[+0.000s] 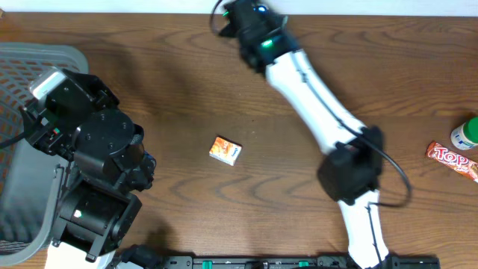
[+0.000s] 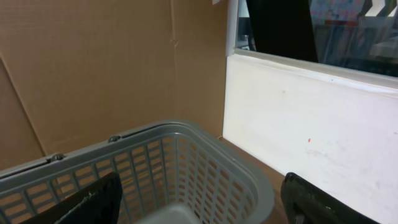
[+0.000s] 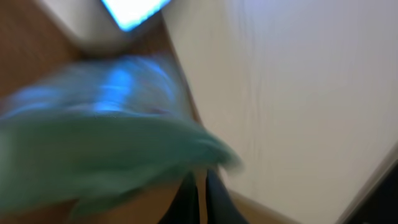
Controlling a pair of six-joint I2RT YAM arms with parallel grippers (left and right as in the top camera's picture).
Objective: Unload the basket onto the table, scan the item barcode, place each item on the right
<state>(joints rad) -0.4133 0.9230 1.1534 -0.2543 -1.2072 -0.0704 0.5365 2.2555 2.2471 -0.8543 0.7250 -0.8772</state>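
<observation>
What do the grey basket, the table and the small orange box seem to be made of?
Basket: grey plastic, matte, moulded lattice walls. Table: dark wood or wood-look laminate, visible grain. Small orange box: probably printed cardboard, with sharp folded edges.

The small box (image 1: 225,150) lay on the table (image 1: 179,82) near its middle. Well left of the box stood the basket (image 1: 33,63), with the left arm (image 1: 104,153) between them. The right arm (image 1: 314,101) stretched from right of the box to behind it. Far right of the box lay a wrapped bar (image 1: 452,159), a bottle (image 1: 464,134) just behind it.
</observation>
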